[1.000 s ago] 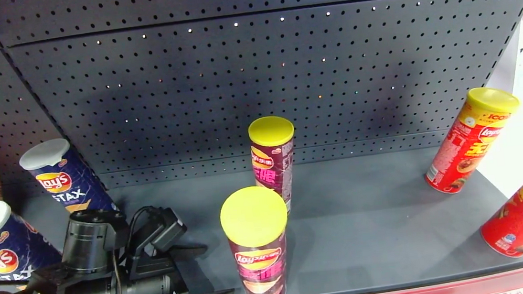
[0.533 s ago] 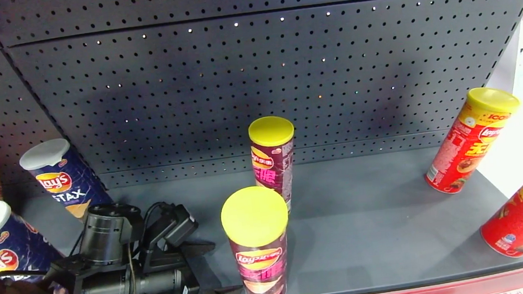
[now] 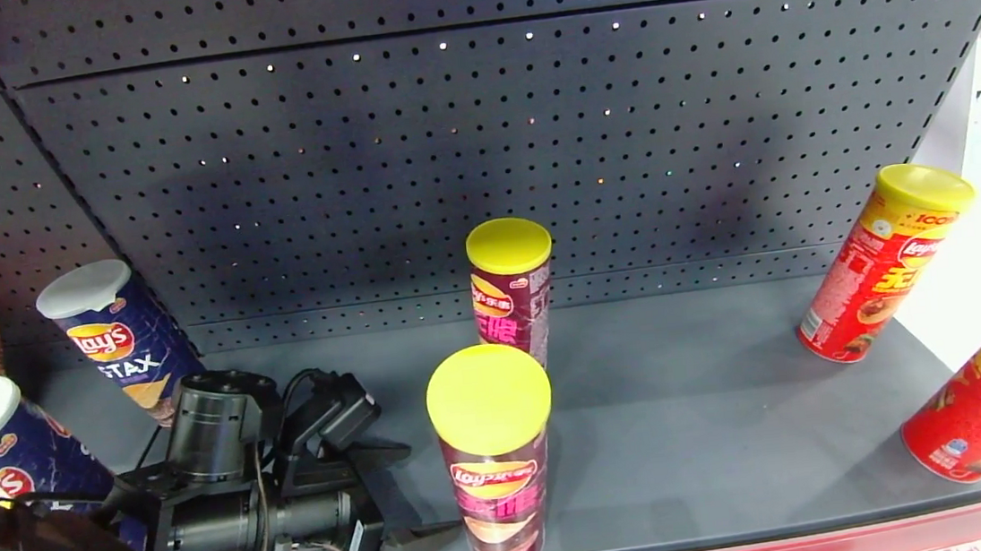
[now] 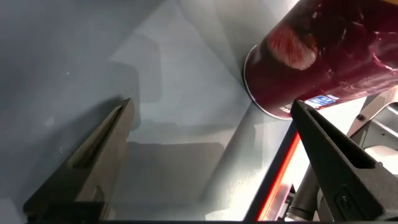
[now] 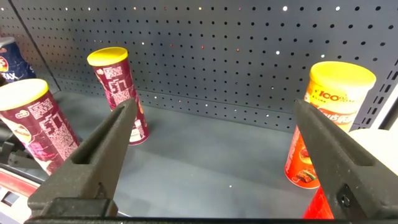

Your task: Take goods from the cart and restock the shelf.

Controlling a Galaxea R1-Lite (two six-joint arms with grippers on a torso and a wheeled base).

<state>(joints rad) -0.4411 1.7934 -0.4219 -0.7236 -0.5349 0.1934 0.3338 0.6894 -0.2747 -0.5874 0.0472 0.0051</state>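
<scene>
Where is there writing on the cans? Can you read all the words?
Blue cans: a round logo with big white letters under it. This is brand print, so it is not quoted here.
Purple cans: a round logo above big pink characters, also brand print.
Red cans: a logo and big yellow characters. The small print is too tiny to read.
Shelf: no writing on it.

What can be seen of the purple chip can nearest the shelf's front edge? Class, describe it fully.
The front purple can is a tall tube, cardboard by its look, closed with a flat yellow lid. Its printed wrap shows a red-and-yellow logo and a chip picture. It stands upright on the grey shelf, close to the red front edge, ahead of a second purple can. The open left claw lies beside it; one fingertip reaches its lower side, contact uncertain.
</scene>
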